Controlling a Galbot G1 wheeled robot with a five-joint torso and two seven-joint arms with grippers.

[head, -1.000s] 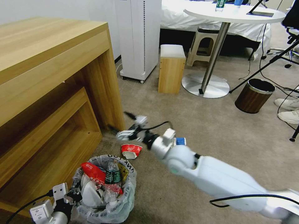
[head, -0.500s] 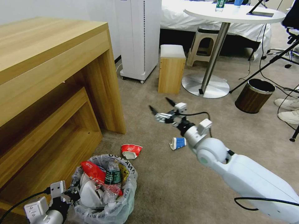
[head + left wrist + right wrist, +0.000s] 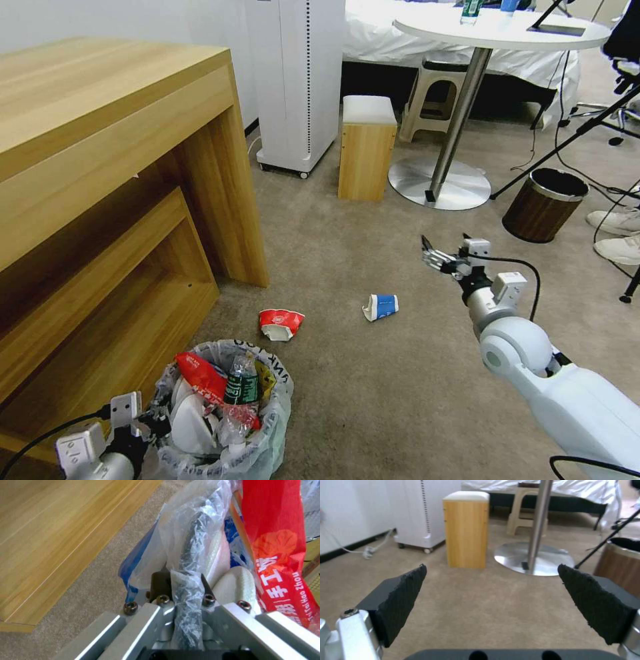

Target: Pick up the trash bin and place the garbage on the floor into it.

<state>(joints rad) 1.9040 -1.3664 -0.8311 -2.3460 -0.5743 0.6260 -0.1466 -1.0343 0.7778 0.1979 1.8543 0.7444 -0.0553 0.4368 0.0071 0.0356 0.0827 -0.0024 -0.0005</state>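
The trash bin (image 3: 267, 427), lined with a crinkly bag, stands on the beige floor (image 3: 373, 400) at the near left, beside the desk. It holds a red packet (image 3: 200, 377), a green-labelled bottle (image 3: 240, 380) and a white slipper (image 3: 190, 420). My left gripper (image 3: 155, 421) is shut on its rim; the left wrist view shows the bag-covered rim (image 3: 191, 542) pinched between the left gripper's (image 3: 181, 580) fingers. A red-white cup (image 3: 280, 323) and a blue-white cup (image 3: 381, 307) lie on the carpet beyond the bin. My right gripper (image 3: 445, 243) hovers open and empty, to the right of the blue-white cup, and the right wrist view shows it (image 3: 491, 567) over bare carpet.
A large wooden desk (image 3: 100, 153) fills the left. Farther off stand a white appliance (image 3: 297, 80), a wooden stool (image 3: 367, 147), a round table on a metal base (image 3: 440, 183) and a brown wood-grain bin (image 3: 545, 203). Tripod legs and shoes are at the right edge.
My right arm has swung from beside the desk leg, above the red-white cup, across to the right, past the blue-white cup. Its gripper stays open. The bin has hardly moved.
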